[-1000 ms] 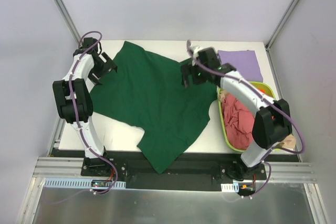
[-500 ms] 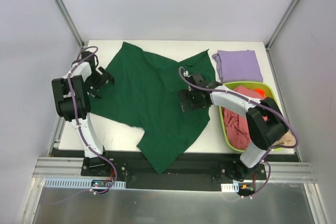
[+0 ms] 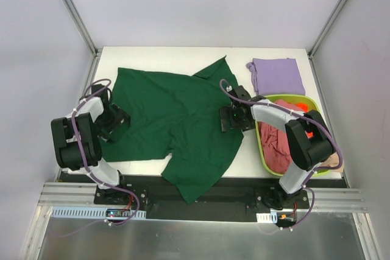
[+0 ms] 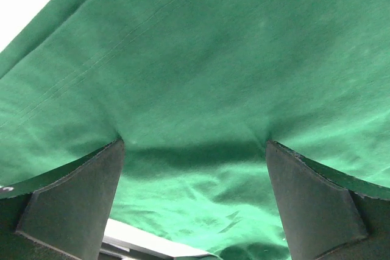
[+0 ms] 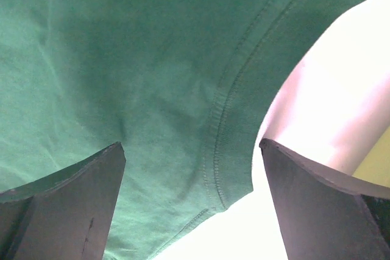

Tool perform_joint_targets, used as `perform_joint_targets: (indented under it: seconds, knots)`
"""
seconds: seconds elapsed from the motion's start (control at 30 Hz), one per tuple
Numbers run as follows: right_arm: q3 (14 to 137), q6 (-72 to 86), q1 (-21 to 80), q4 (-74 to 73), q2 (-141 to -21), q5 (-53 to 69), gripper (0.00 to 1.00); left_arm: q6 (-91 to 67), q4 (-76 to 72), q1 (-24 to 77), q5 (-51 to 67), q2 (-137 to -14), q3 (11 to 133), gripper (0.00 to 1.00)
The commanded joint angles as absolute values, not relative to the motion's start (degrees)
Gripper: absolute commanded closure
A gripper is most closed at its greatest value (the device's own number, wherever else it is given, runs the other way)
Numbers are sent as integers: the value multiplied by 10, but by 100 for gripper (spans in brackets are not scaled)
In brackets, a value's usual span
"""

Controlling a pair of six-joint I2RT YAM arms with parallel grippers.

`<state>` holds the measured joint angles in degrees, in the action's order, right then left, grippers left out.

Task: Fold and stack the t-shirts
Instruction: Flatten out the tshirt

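Observation:
The large dark green t-shirt [image 3: 177, 120] lies spread on the white table, its lower corner hanging over the near edge. My left gripper [image 3: 116, 123] is open, low over the shirt's left edge; green cloth [image 4: 201, 77] fills its wrist view between the jaws [image 4: 195, 144]. My right gripper [image 3: 231, 119] is open over the shirt's right edge; its wrist view shows a stitched hem [image 5: 228, 108] between the jaws [image 5: 192, 147]. The lilac-purple t-shirt [image 3: 277, 76] lies folded at the back right. The pinkish-red t-shirt [image 3: 274, 141] is in the basket. A beige t-shirt [image 3: 332, 161] shows at the basket's near right.
A lime-green plastic basket [image 3: 261, 150] stands at the right edge of the table, right beside my right arm. A small orange object [image 3: 309, 132] lies in it. Metal frame posts stand at the back corners. Bare white table [image 3: 164, 56] shows behind the green shirt.
Both grippers have moved toward the near edge, and the green shirt has shifted with them and lies differently. The right arm still reaches out over the basket.

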<state>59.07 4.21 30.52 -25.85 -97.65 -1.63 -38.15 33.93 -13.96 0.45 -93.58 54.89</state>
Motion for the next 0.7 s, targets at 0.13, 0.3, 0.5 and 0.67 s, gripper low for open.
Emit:
perform_joint_targets:
  seconds: [0.13,0.3,0.5,0.67]
  knots:
    - [652,-22,274,-313,-962,-6,4,-381,367,-142,-19,-876,604,1]
    - [660,-20,314,-308,-915,27,4,-377,370,-141,22,-873,656,1]
    - [665,30,360,-272,-973,67,4,-354,353,-135,75,-936,677,1]
    - [705,34,352,-279,-1058,58,4,-333,335,-135,112,-997,679,1]
